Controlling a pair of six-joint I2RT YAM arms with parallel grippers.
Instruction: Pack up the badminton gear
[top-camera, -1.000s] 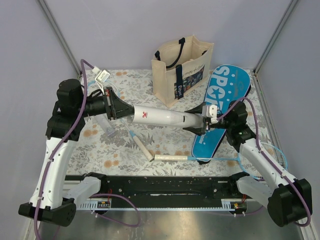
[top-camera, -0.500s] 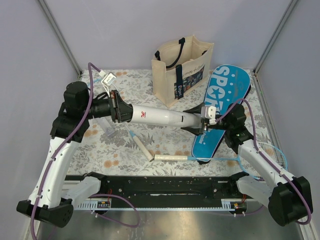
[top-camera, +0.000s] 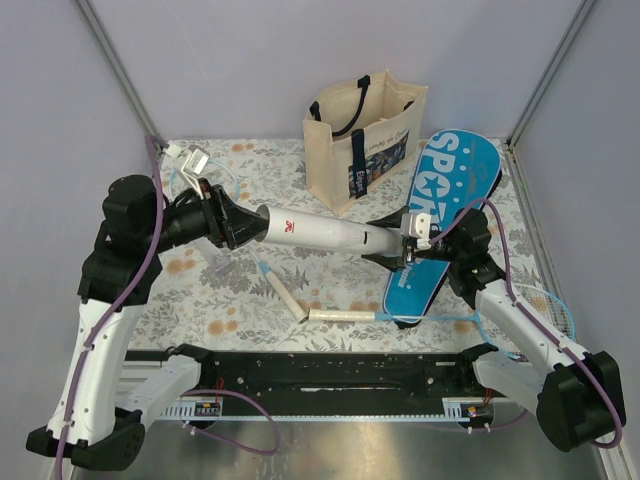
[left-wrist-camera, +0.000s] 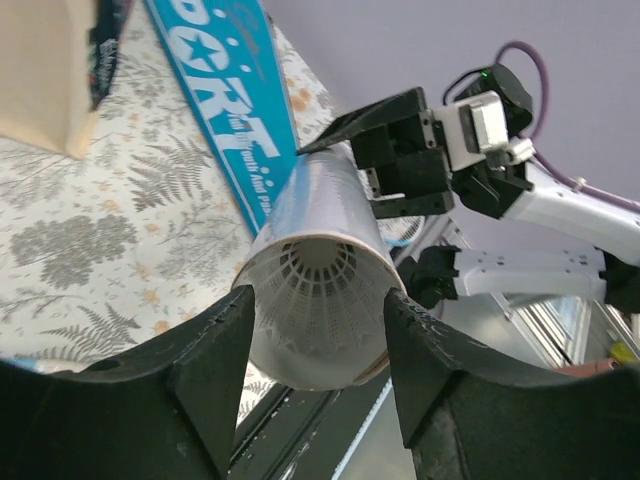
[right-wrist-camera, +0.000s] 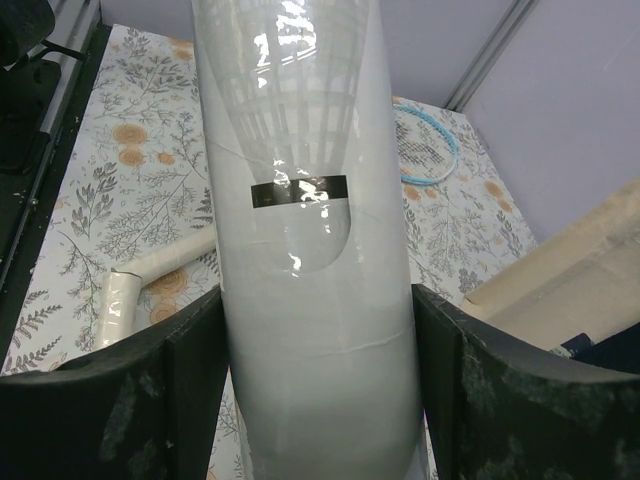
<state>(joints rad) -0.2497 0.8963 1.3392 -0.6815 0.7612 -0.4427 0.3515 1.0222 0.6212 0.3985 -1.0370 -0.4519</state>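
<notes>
The long white tube (top-camera: 320, 233) hangs tilted, left end higher, above the table between both arms. My right gripper (top-camera: 398, 243) is shut on its right end, fingers pressed to both sides (right-wrist-camera: 318, 295). My left gripper (top-camera: 245, 224) is open, its fingertips flanking the tube's open end (left-wrist-camera: 318, 300), where a shuttlecock's white skirt (left-wrist-camera: 318, 285) shows inside. The blue case lettered "SPORT" (top-camera: 445, 215) lies under the right gripper. One racket's white handle (top-camera: 285, 297) lies at centre front. A second racket (top-camera: 345, 315) stretches right, its light-blue head (top-camera: 548, 308) by the right arm.
The cream tote bag with navy straps (top-camera: 365, 135) stands upright at the back, just left of the case's top. A black rail (top-camera: 310, 372) runs along the near edge between the arm bases. Grey walls close in the floral-cloth table (top-camera: 250, 160).
My left gripper was shut at the tube's left end and has opened. The left gripper has turned a little in place. The right gripper and the tube have barely moved.
</notes>
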